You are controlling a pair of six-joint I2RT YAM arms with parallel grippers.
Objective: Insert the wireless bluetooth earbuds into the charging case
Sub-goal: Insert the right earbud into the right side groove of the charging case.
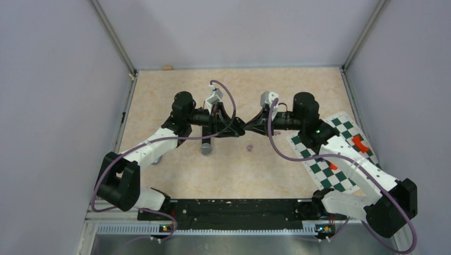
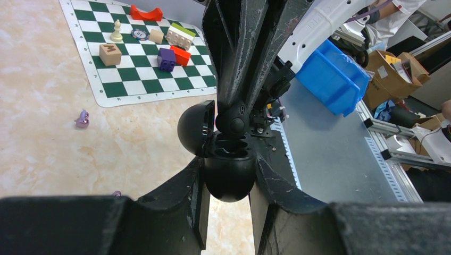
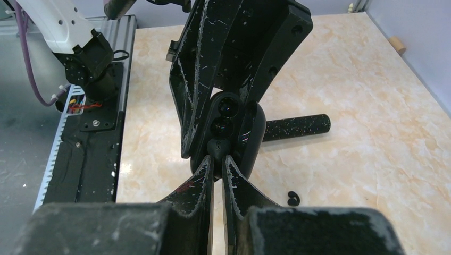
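The black charging case (image 2: 230,180) hangs above the table with its lid (image 2: 194,127) swung open, and my left gripper (image 2: 230,169) is shut on its body. My right gripper (image 3: 217,156) faces it, shut on a small black earbud (image 3: 217,145) at the case's open cavity (image 3: 228,119). In the top view the two grippers (image 1: 226,125) (image 1: 246,126) meet tip to tip mid-table. A black curled earbud piece (image 3: 292,198) lies on the table below. Purple ring-like pieces (image 2: 82,119) (image 1: 249,148) lie loose on the table.
A black microphone (image 3: 295,126) lies on the table under the grippers. A green-and-white chess mat (image 1: 340,154) with blocks and small toys (image 2: 170,50) covers the right side. A blue bin (image 2: 332,74) stands beyond the table's near rail.
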